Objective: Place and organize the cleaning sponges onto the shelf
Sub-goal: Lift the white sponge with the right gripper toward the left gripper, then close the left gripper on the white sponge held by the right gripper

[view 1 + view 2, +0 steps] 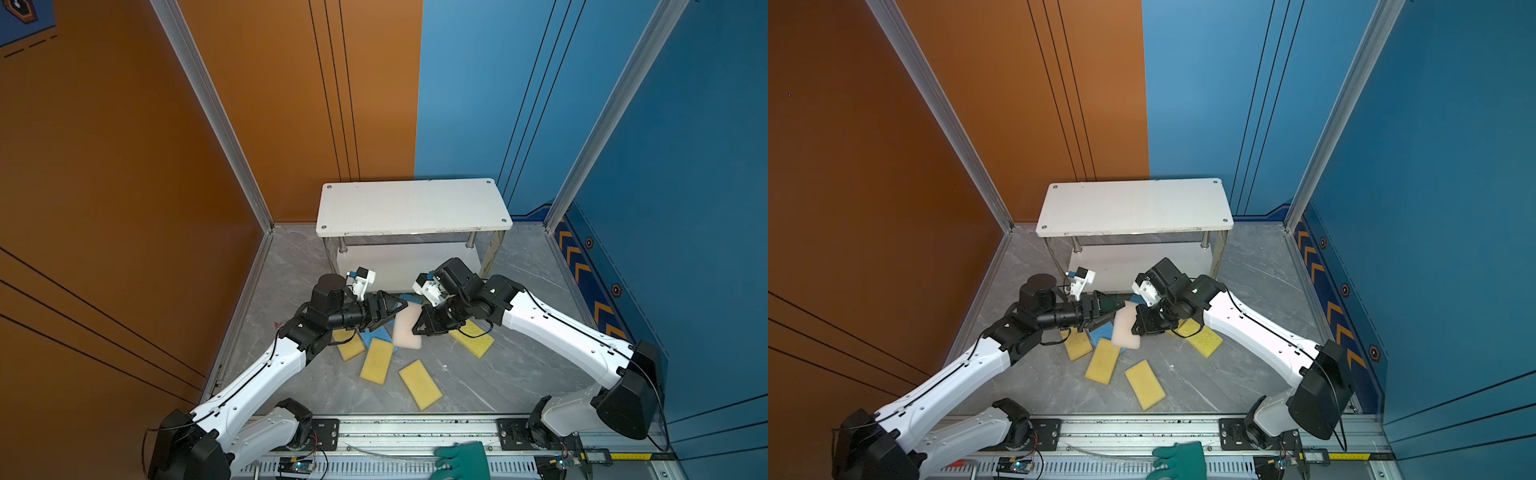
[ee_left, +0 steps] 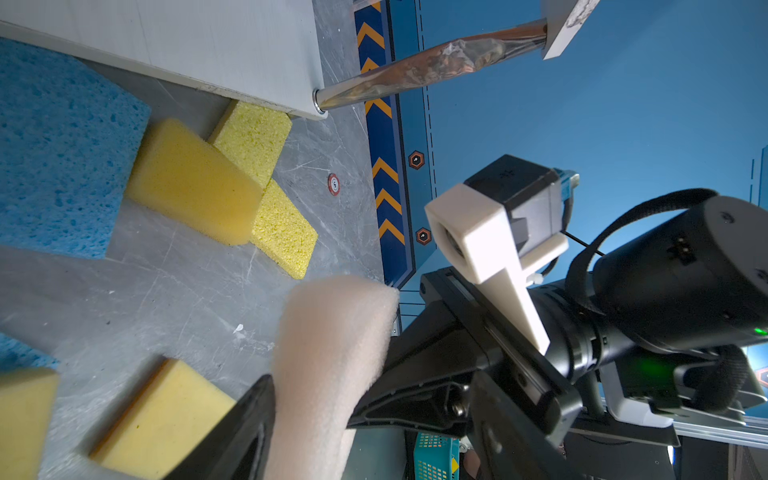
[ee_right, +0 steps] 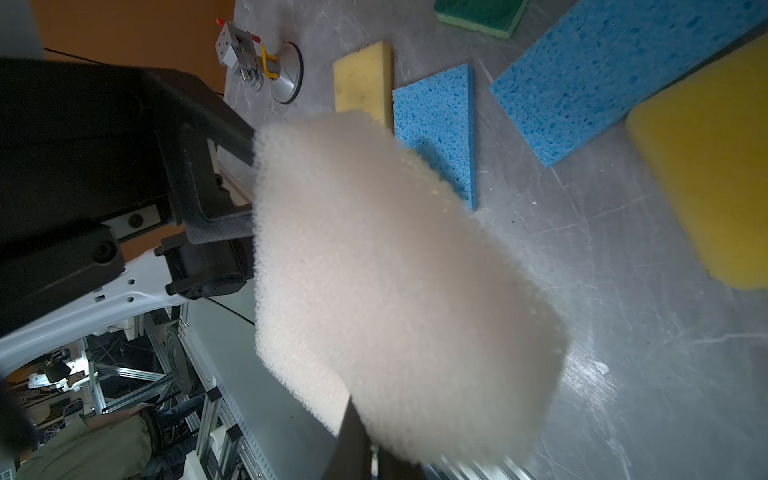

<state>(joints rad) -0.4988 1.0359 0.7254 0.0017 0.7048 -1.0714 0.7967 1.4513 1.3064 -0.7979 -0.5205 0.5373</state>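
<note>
Right claw point(image 1: 418, 329) clamped on pale sponge point(image 1: 405, 334), left claw point(image 1: 397, 311) apart around its other end; risk: sponge drops to tabletop point(image 1: 498, 374) if right lets go before left bites.

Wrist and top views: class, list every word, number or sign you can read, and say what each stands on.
Readable words or numbers: none.
orange chevrons on the wall strip: a sign without lettering.
round red sticker on the floor: mark too small to read.
hexagon badges on the wall strip: symbols too small.
yellow ruler by the front rail: marks too small.
</note>
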